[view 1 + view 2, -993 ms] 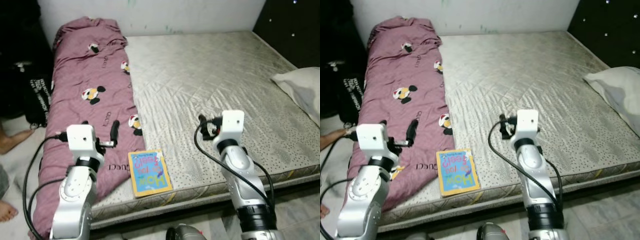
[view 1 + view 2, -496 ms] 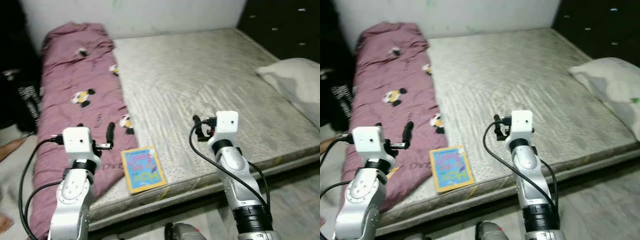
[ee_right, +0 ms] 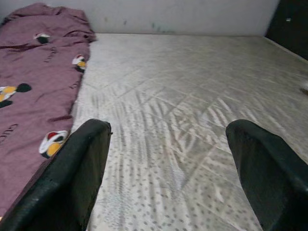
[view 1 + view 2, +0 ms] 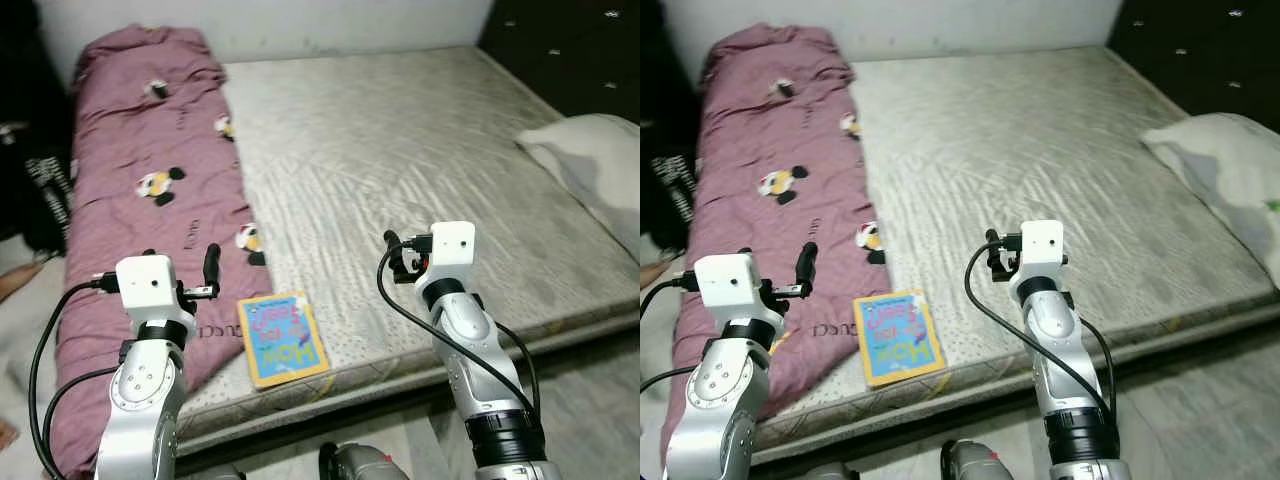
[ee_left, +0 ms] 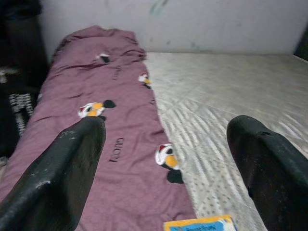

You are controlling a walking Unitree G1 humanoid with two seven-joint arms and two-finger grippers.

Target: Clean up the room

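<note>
Both arms are raised in front of the robot over the near edge of a bed, whose bare grey quilted mattress stretches away to a pale wall.

The left end effector hangs above the purple blanket, its two black fingers spread wide with nothing between them. The blanket, printed with cartoon mice, lies in a long rumpled strip along the bed's left side, running from under this end effector away to the wall. Just to the right of the left end effector, near the mattress's front edge, a children's book with a blue and yellow cover lies flat; its left edge touches or slightly overlaps the blanket's border. In the left wrist view a corner of the book shows between the fingers, below them.

The right end effector hovers over bare mattress, to the right of the book and apart from it. Its fingers are also spread wide and hold nothing.

Far to the right of the right end effector, a pale pillow rests at the mattress's right edge, beside a dark padded headboard. To the left of the left end effector, beyond the blanket, dark bags sit in shadow on the floor.
</note>
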